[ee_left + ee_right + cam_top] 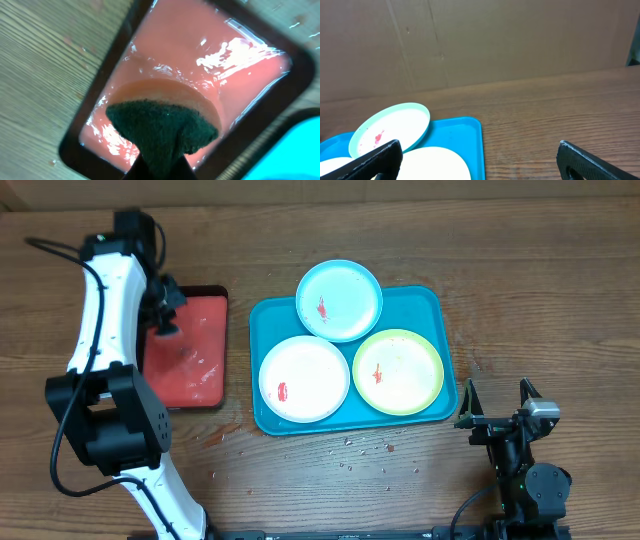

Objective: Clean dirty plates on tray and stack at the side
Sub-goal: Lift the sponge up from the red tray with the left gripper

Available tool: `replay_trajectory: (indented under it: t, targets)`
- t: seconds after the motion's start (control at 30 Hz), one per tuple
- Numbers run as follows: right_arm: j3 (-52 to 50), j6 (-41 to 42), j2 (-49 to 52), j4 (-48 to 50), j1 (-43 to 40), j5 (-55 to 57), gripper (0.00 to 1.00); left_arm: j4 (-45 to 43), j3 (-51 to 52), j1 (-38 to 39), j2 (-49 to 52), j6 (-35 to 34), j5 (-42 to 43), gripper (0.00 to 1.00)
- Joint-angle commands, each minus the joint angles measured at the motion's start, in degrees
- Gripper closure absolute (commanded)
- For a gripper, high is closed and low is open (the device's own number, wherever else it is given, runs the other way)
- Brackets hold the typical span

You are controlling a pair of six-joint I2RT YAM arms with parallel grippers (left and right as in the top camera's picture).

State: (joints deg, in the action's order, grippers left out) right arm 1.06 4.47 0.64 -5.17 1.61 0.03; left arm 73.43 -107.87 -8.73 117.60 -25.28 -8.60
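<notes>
Three plates with red smears lie on the turquoise tray (434,302): a light blue plate (340,300) at the back, a white plate (304,378) front left and a yellow-green plate (398,371) front right. My left gripper (165,320) hangs over the red tray, well left of the plates. In the left wrist view this gripper (164,167) is shut on a sponge (165,125) with a dark green scrub face and a peach body. My right gripper (495,417) stands open just right of the turquoise tray's front corner, holding nothing. The right wrist view shows the light blue plate (390,129) and the tray (462,131).
A smaller red tray (188,350) with a dark rim lies left of the turquoise one; its wet surface (200,45) glistens. Small crumbs (365,448) are scattered on the wooden table in front of the turquoise tray. A cardboard wall (480,40) stands behind the table.
</notes>
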Motion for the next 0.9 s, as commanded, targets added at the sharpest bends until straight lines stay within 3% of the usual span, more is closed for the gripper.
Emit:
replay_trajectory:
  t: [0.0,0.13,0.2,0.33,0.43,0.7,0.87]
  targets:
    - [-0.59,0.2,-0.26,0.35,0.37,0.33,0.0,3.54,-6.95,-0.35,-0.42,0.87,2.21,0.96]
    - [-0.59,0.2,-0.26,0.35,0.37,0.33,0.0,1.25,-2.73,-0.28,-0.28,0.42,-0.98,0.95]
    - [-0.61,0.2,-0.26,0.35,0.37,0.33,0.0,-7.5,7.39,-0.28,-0.22,-1.11,-2.25,0.96]
    - [-0.61,0.2,-0.26,0.35,0.37,0.33,0.0,-13.68,15.45,-0.35,-0.17,1.29,4.28,0.96]
    - [-0.59,0.2,-0.26,0.35,0.37,0.33,0.0,-11.56,11.91,-0.37,-0.39,4.13,5.9,0.96]
    - [-0.59,0.2,-0.26,0.35,0.37,0.33,0.0,5.92,-9.14,-0.07,-0.42,4.79,5.16,0.96]
    - [-0.59,0.2,-0.26,0.35,0.37,0.33,0.0,2.64,-1.88,0.2,-0.24,2.71,0.09,0.96]
